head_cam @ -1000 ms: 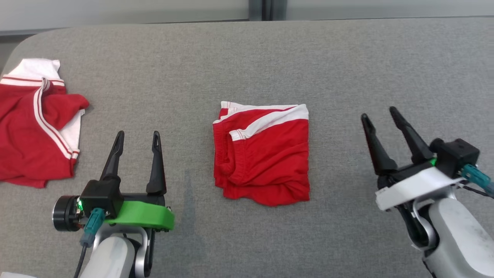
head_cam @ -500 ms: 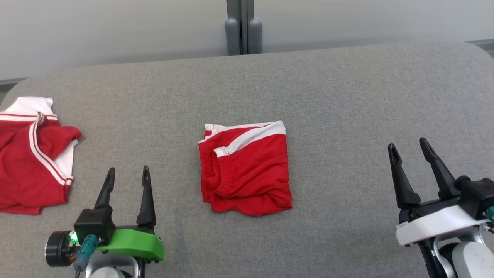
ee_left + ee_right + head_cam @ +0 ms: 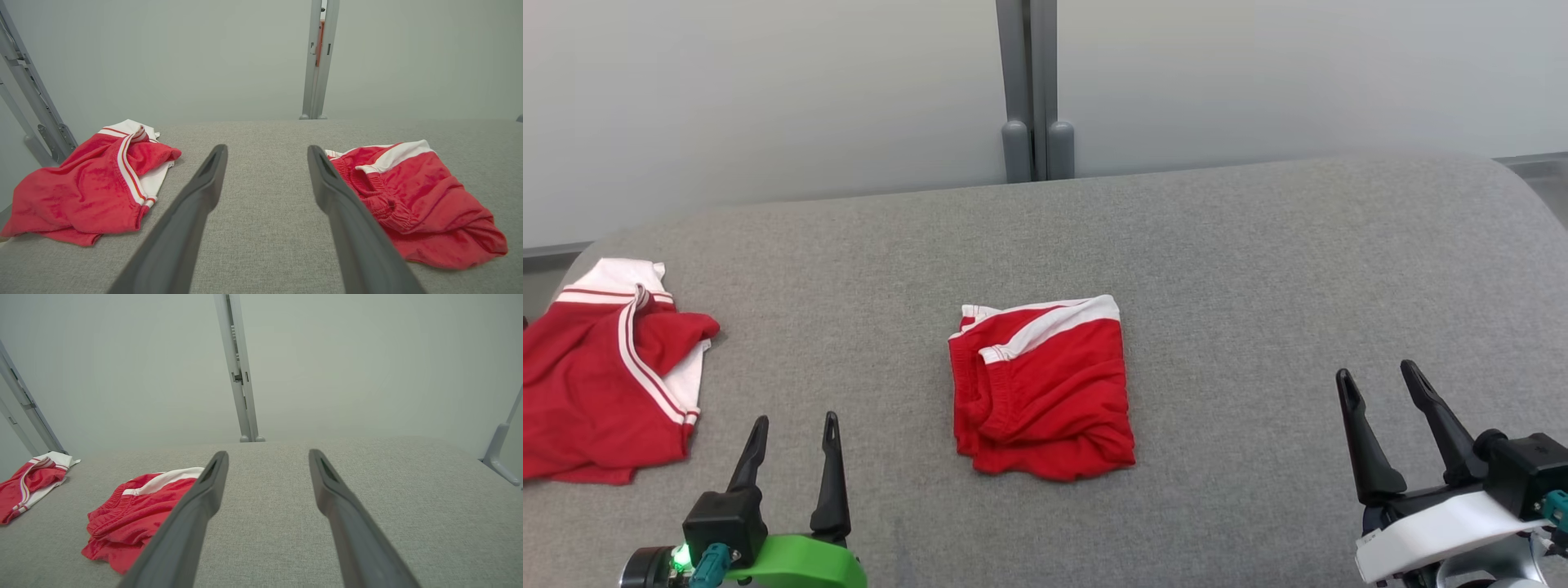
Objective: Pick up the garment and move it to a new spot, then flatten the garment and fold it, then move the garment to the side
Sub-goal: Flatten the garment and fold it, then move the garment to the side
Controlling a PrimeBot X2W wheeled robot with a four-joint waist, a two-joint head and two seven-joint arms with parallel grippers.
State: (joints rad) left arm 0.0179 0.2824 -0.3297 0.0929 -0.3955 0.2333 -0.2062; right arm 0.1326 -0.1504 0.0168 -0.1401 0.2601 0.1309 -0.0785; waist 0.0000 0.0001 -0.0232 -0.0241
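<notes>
The folded shorts [image 3: 1043, 390] lie in the middle of the counter [image 3: 1258, 286]. The left tool [image 3: 795, 419] and right tool [image 3: 1376, 371] are wide open and hold nothing, one on each side of the shorts. I think the shorts go to the side next. If a tool grabs only the top layer, the fold could fall open. The shorts could also land on the other red cloth [image 3: 605, 392] at the left. Since a second ago the head camera has tipped up, and both tools have pulled back from the shorts.
</notes>
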